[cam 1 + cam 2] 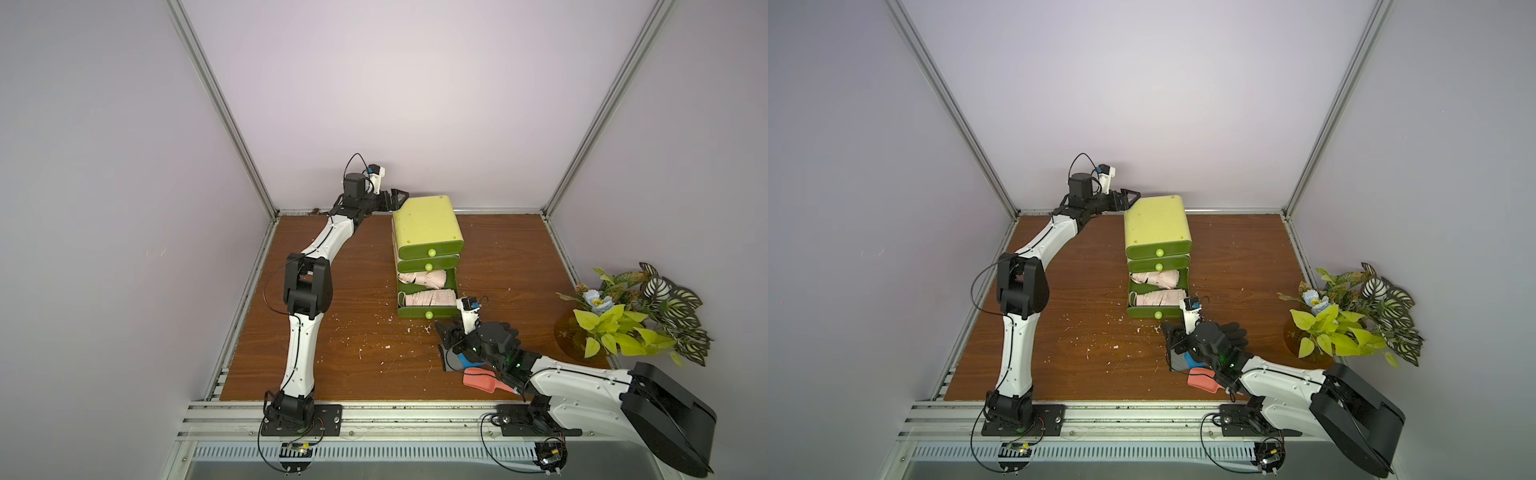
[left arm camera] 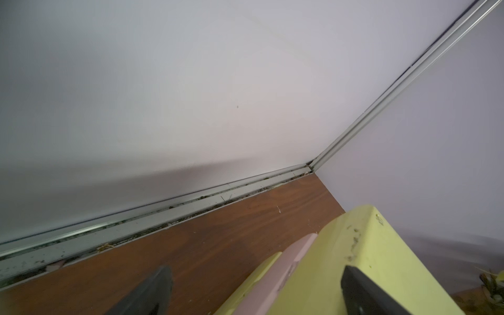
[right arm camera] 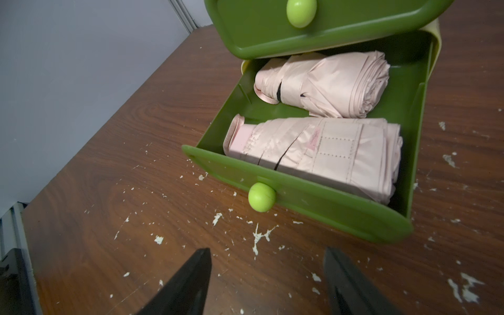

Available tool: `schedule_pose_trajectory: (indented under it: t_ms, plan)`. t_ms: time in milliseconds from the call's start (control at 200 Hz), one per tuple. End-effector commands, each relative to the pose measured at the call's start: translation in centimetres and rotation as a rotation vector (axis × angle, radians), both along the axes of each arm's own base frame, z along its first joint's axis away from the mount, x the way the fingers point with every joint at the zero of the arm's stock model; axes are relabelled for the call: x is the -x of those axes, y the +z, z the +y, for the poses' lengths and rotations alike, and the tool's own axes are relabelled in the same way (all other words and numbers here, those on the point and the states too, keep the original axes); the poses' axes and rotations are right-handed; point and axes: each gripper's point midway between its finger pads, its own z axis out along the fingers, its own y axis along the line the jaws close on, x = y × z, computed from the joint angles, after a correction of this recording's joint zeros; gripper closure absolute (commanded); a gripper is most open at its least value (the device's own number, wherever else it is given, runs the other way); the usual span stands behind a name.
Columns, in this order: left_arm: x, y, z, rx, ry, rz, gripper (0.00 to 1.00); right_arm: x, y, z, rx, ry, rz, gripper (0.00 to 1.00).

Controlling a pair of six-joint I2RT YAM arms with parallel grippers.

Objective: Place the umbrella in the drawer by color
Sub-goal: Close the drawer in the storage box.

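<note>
- In both top views the green drawer unit [image 1: 428, 226] stands on the tabletop [image 1: 353, 299]. Its lowest drawer [image 1: 428, 312] is pulled out towards me, and the two drawers above it are pushed in.
- Two folded pink umbrellas lie side by side in that drawer. The rear umbrella [image 1: 422, 278] is nearer the unit's body, and the front umbrella [image 1: 428, 298] lies against the drawer's face.
- My left end effector [image 1: 397, 198] sits at the unit's rear left corner. My right end effector [image 1: 445, 332] is low, just in front of the pulled-out drawer.
- A salmon scoop [image 1: 482, 381] lies farther in front of the unit, and a plant [image 1: 623, 320] stands well to the unit's right.
- In the left wrist view my left end effector [image 2: 256, 270] is released and spread wide. One of its fingers [image 2: 365, 294] is over the unit's pale top, the other beside the unit. I cannot tell whether either touches it.
- A pink strip [image 2: 294, 261] runs along the unit's side, possibly a trim piece.
- In the right wrist view my right end effector [image 3: 267, 272] is released and empty, above the tabletop before the drawer's knob [image 3: 261, 197]. White flecks [image 3: 259, 237] litter the tabletop there.
</note>
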Motion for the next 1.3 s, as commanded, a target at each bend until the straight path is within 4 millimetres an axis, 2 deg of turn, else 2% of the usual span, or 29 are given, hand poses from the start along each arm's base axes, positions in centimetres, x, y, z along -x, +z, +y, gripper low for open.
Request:
schedule_pose_trajectory:
  t_ms: [0,215,410,570,690,866,1091,1181,1296]
  plan:
    - [1.5,1.0,-1.6,0.016,-0.128,-0.028,0.01,-1.8,2.7,1.0,-0.116,-0.064,-0.061,0.28]
    - [2.8,-0.3,-4.2,0.09,-0.222,0.031,0.01,-4.3,3.1,0.5,-0.13,-0.183,-0.163,0.28]
    - [4.2,-1.9,-6.0,0.047,-0.256,0.078,0.01,-6.4,4.0,1.7,-0.11,-0.167,-0.292,0.27]
    - [5.3,-1.9,-5.3,-0.006,-0.23,0.113,0.01,-8.4,5.1,1.0,-0.143,-0.183,-0.334,0.28]
    - [6.0,-1.9,-4.9,-0.017,-0.224,0.143,0.01,-10.3,4.8,0.3,-0.119,-0.201,-0.322,0.28]
    - [6.4,-2.4,-5.1,0.011,-0.22,0.207,0.01,-12.2,4.5,2.5,-0.137,-0.153,-0.321,0.28]
    - [8.2,-1.5,-6.0,0.042,-0.237,0.214,0.01,-13.8,3.7,4.3,-0.21,-0.153,-0.303,0.29]
    - [8.4,-1.1,-5.8,0.073,-0.222,0.211,0.01,-13.8,3.6,5.1,-0.228,-0.127,-0.335,0.3]
    - [8.3,-0.1,-5.7,0.108,-0.207,0.211,0.01,-13.5,3.5,4.9,-0.246,-0.145,-0.397,0.29]
